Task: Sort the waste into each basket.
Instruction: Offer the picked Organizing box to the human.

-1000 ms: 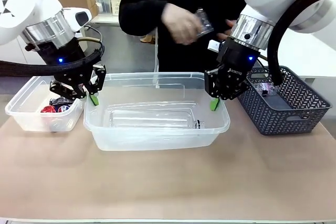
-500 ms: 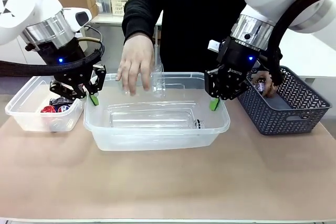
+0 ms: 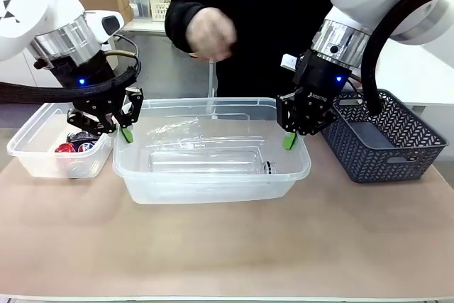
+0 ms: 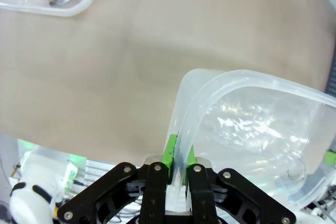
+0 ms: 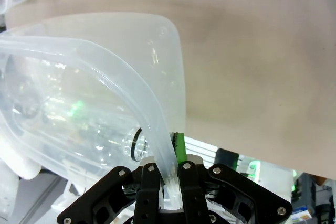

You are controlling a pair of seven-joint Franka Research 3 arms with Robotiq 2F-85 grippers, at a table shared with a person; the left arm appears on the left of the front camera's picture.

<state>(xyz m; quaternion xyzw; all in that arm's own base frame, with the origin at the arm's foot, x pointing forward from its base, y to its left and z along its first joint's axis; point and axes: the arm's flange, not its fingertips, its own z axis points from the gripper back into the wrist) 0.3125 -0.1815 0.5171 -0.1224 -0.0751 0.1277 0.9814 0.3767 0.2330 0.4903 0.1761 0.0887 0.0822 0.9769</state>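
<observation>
Front view: the left gripper (image 3: 126, 127) and right gripper (image 3: 289, 135) each have their fingers closed tight on the rim at opposite ends of the large clear tub (image 3: 211, 175), which is held up above the table with clear plastic bottles (image 3: 206, 150) lying inside. A smaller clear tub (image 3: 42, 157) just beside its left end holds a red-and-silver can and dark cans (image 3: 74, 143), and a dark lattice basket (image 3: 386, 145) stands near the right end. A person's hand (image 3: 210, 33) is raised above the large tub's far side.

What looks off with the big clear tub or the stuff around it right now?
Nothing stands out. The large clear plastic tub is held level, its rim pinched by the left gripper and right gripper. Clear plastic bottles lie inside it; a red can and dark cans lie in the small clear tub.
</observation>
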